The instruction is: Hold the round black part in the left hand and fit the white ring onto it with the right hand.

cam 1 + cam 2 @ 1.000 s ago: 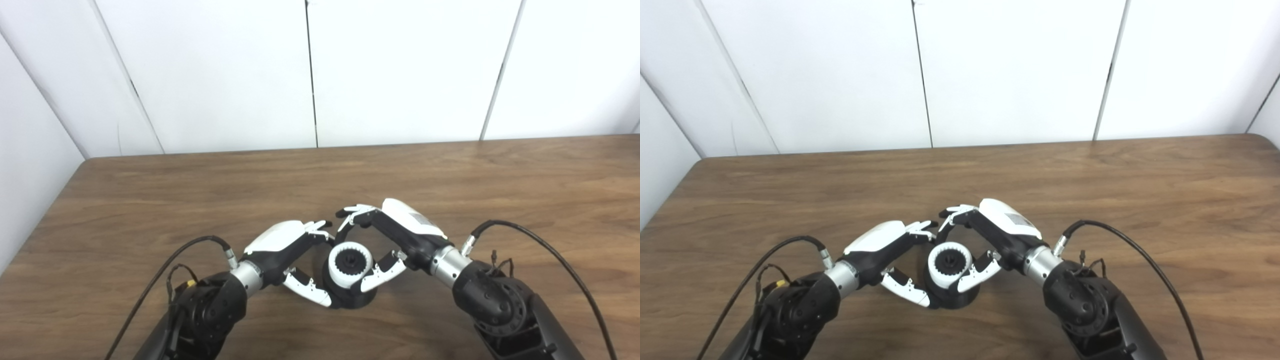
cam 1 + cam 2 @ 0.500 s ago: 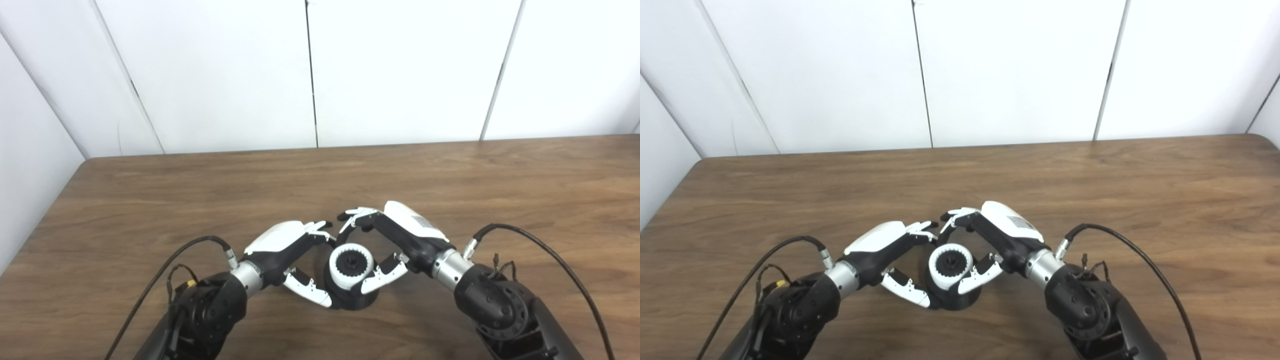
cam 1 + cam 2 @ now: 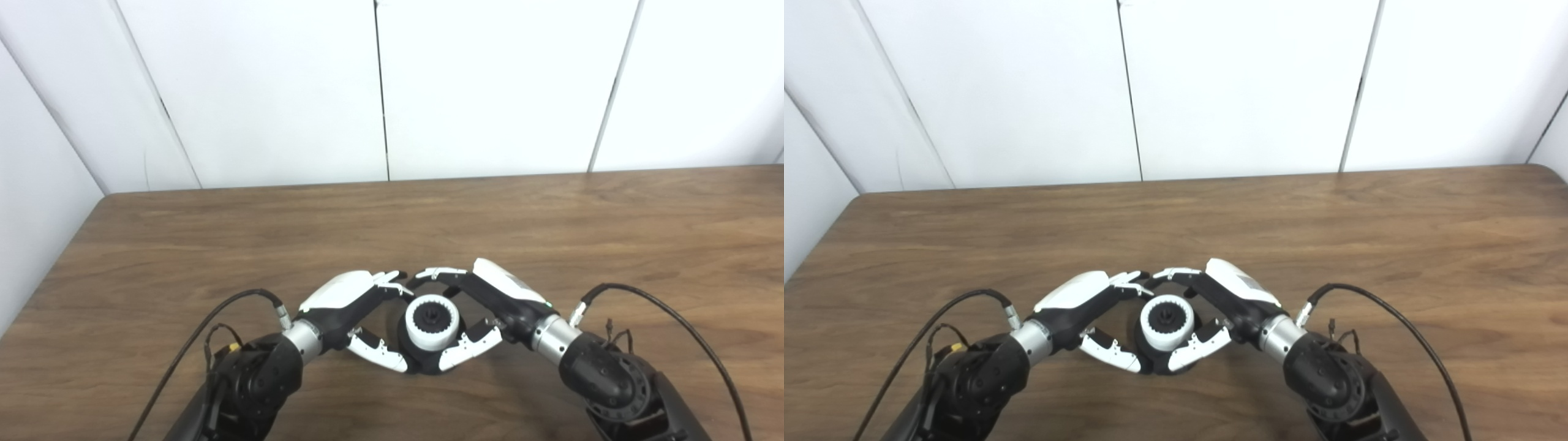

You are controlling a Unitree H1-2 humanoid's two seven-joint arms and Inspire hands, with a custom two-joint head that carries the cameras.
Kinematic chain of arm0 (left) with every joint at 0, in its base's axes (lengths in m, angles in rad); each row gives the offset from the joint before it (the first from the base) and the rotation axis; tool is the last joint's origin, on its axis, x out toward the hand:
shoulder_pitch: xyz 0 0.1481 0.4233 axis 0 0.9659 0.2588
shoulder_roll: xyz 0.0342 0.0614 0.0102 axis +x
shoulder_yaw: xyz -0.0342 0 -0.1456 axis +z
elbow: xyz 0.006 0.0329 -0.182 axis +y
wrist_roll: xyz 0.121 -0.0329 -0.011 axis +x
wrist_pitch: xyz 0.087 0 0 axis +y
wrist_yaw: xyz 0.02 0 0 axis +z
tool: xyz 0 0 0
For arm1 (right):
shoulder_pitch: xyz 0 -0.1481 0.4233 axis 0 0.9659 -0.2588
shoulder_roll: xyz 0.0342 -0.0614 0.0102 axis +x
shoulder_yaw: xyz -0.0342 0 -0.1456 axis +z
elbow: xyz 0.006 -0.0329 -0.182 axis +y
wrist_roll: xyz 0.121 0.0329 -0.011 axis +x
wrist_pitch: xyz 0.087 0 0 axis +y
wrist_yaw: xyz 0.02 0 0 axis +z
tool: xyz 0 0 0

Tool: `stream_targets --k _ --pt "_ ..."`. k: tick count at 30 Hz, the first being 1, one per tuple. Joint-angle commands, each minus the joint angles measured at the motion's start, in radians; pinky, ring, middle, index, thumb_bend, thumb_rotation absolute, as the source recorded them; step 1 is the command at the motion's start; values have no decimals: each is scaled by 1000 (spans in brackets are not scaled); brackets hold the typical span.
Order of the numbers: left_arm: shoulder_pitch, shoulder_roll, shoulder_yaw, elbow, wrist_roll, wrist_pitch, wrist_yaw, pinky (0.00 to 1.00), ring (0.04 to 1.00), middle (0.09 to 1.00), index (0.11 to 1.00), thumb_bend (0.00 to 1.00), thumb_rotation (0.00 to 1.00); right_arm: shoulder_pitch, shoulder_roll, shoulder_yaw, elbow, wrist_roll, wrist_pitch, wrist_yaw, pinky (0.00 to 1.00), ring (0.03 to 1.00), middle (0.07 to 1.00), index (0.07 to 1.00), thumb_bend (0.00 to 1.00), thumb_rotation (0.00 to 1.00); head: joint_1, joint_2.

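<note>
Between the two hands, the black part [image 3: 429,361] stands on the worktop [image 3: 551,220] with the white ring [image 3: 432,315] sitting on top of it. Left hand [image 3: 352,306] is curled around the part's left side, and right hand [image 3: 484,303] is curled around the ring's right side.

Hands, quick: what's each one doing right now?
Left hand: shut on the black part, fingers and thumb around its base.
Right hand: cupped around the white ring and part; actual grip cannot be told.
</note>
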Motion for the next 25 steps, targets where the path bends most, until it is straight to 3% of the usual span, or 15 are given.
stream_targets --k 1,15,22,25 --pt "-13 7 -3 -21 5 4 -8 943 1000 996 835 1000 379 -29 8 -20 -31 22 -18 -14 776 893 890 817 1000 378 1 0" --pt "-7 11 2 -26 -7 10 -13 961 1000 1000 919 1000 386 -18 14 -43 -31 32 6 -22 807 912 905 807 1000 396 1 -4" --pt "30 7 48 -14 -74 -22 23 910 1000 993 956 1000 589 19 21 -95 -32 78 -9 -47 830 905 911 861 1000 390 -3 -8" --pt "49 -1 80 -16 -113 -31 42 917 1000 990 959 1000 588 38 26 -115 -36 93 -5 -64 842 905 919 881 1000 409 -8 -11"
